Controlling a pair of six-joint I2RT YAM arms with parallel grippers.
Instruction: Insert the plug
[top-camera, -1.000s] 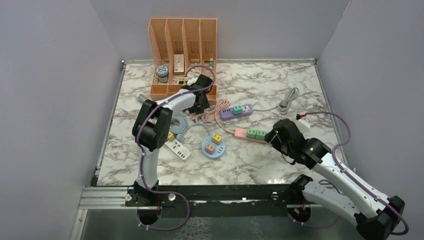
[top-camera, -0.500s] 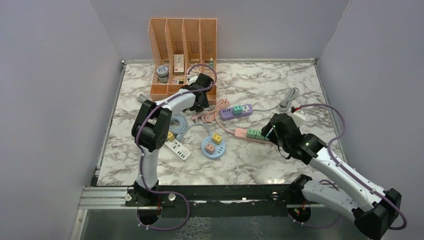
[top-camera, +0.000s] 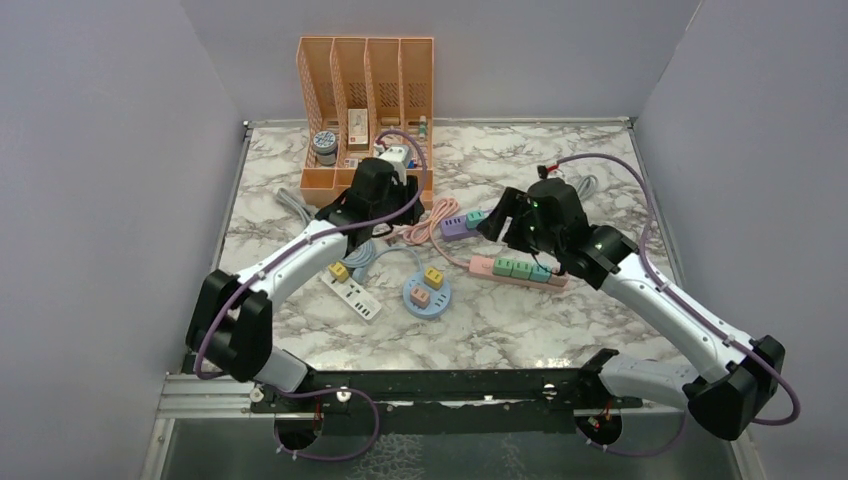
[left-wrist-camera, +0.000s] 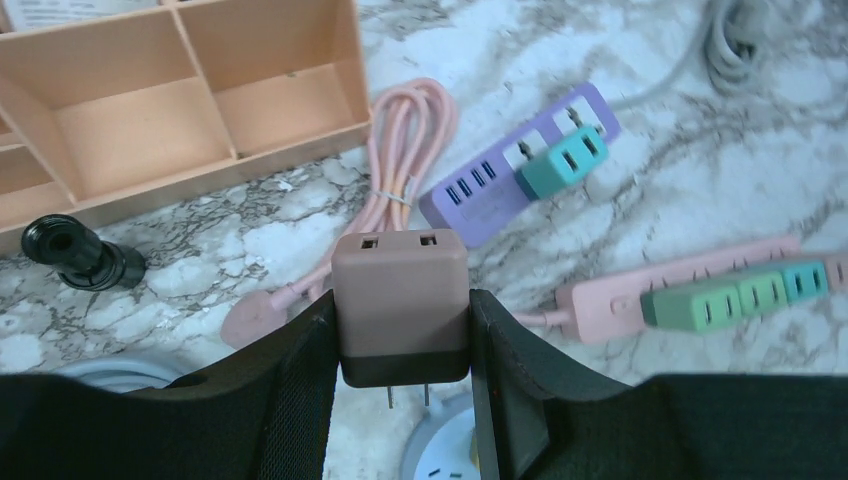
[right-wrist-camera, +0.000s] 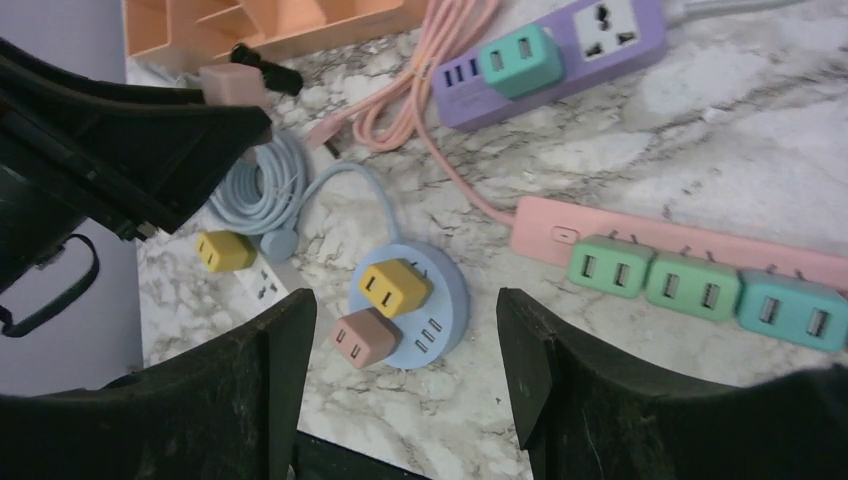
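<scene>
Left wrist view, brown-pink plug (left-wrist-camera: 400, 300) pinched in the left gripper (left-wrist-camera: 402, 332), prongs down, held high, away from round blue socket (left-wrist-camera: 440, 462), pink power strip (left-wrist-camera: 600, 300) and purple power strip (left-wrist-camera: 500, 190) beyond on marble table (left-wrist-camera: 700, 150), right gripper (right-wrist-camera: 405, 335) spread wide, box (top-camera: 357, 128) in orange organizer (top-camera: 365, 70), print too small to read

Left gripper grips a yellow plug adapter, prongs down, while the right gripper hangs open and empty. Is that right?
Not yellow: the plug adapter in the left gripper is dusty brown-pink, as the left wrist view shows. Prongs down, and the right gripper open and empty, are correct.
</scene>
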